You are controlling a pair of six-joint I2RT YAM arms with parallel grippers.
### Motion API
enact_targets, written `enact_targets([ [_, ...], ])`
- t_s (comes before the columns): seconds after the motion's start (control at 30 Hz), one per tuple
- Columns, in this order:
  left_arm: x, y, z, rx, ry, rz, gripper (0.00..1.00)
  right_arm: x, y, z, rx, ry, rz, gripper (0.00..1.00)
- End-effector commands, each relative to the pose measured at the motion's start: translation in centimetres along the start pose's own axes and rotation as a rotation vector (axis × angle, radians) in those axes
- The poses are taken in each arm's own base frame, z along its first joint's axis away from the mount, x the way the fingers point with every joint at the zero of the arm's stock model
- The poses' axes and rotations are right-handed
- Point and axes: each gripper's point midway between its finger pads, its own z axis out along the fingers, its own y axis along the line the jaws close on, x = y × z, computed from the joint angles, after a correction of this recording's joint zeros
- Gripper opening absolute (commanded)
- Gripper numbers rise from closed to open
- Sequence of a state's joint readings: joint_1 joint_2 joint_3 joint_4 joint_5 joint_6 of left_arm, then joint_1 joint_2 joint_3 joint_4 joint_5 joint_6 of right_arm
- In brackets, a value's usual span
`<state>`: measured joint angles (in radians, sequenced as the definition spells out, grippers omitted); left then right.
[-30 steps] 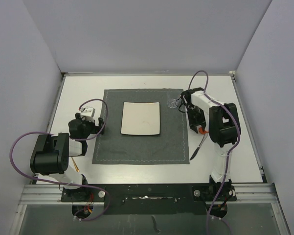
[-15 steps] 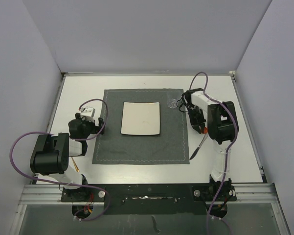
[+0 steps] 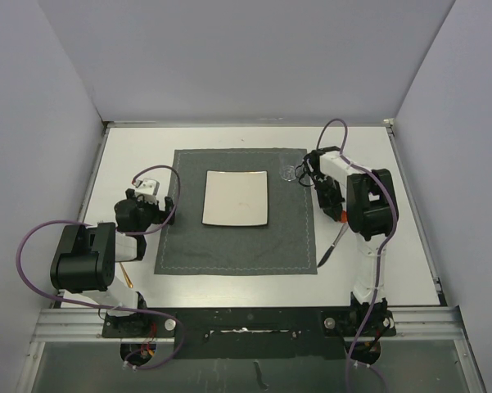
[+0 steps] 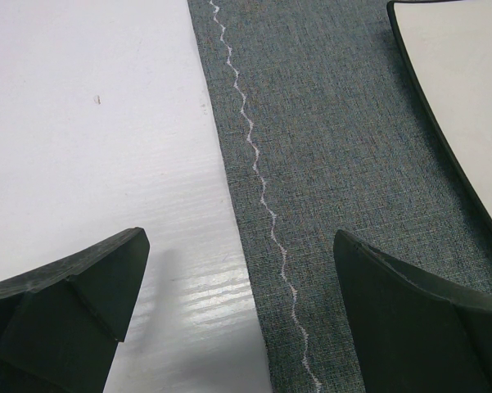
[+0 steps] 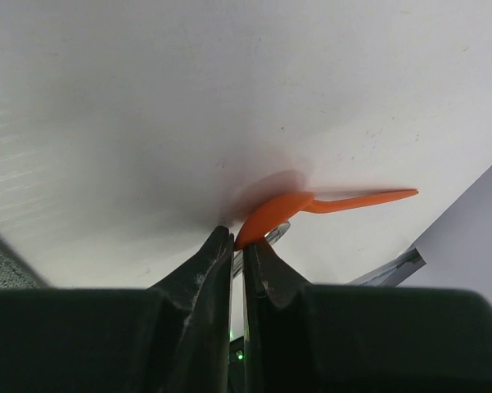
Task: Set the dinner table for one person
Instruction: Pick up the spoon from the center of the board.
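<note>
Right fingers (image 5: 200,278) are pressed nearly together, pinching the near end of a thin curved orange plastic utensil (image 5: 344,201). Its long axis runs from the tips toward the right of the wrist frame, low over the large flat white table (image 5: 147,98). In the top view the grip sits right of centre, over bare table just beside the right edge of the dark grey stitched cloth placemat (image 3: 286,237). The white square plate (image 3: 236,198) lies further left, so any set-down is probably leftward, and the left arm is nearer. Left fingers (image 4: 74,295) are spread wide, nothing between them, over the placemat's left edge. Unclear: spoon or not, the silvery bit at the fingertips, whether the utensil touches the table. The arm hides most of it from above. A dark slender utensil (image 3: 331,247) lies just below it in that frame, kind unclear.
</note>
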<state>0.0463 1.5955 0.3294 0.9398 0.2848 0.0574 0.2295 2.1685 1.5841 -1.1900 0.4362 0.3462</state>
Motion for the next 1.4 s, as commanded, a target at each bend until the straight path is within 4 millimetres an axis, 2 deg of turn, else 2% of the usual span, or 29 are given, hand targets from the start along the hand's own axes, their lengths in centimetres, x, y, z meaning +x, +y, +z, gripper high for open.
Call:
enact_targets([
  [0.0, -1.6, 0.0, 0.3, 0.004, -0.067, 0.016, 0.98, -1.7, -2.1, -3.2, 0.018, -0.120, 0.057, 0.00],
  [0.37, -1.5, 0.0, 0.3, 0.004, -0.066, 0.015, 0.98, -2.6, -4.4, -8.6, 0.017, -0.226, 0.102, 0.00],
  [0.7, -1.6, 0.0, 0.3, 0.005, -0.067, 0.015, 0.98, -1.6, -3.9, -13.6, -0.074, -0.303, 0.124, 0.00],
  [0.9, -1.6, 0.0, 0.3, 0.004, -0.067, 0.016, 0.98, -0.1, -2.1, -15.8, -0.133, -0.313, 0.119, 0.00],
  [1.13, -1.5, 0.0, 0.3, 0.005, -0.066, 0.015, 0.98, 1.4, 1.4, -18.2, -0.327, -0.308, 0.118, 0.00],
  [1.37, -1.6, 0.1, 0.3, 0.003, -0.068, 0.016, 0.98, 1.3, 3.0, -20.9, -0.455, -0.293, 0.112, 0.00],
])
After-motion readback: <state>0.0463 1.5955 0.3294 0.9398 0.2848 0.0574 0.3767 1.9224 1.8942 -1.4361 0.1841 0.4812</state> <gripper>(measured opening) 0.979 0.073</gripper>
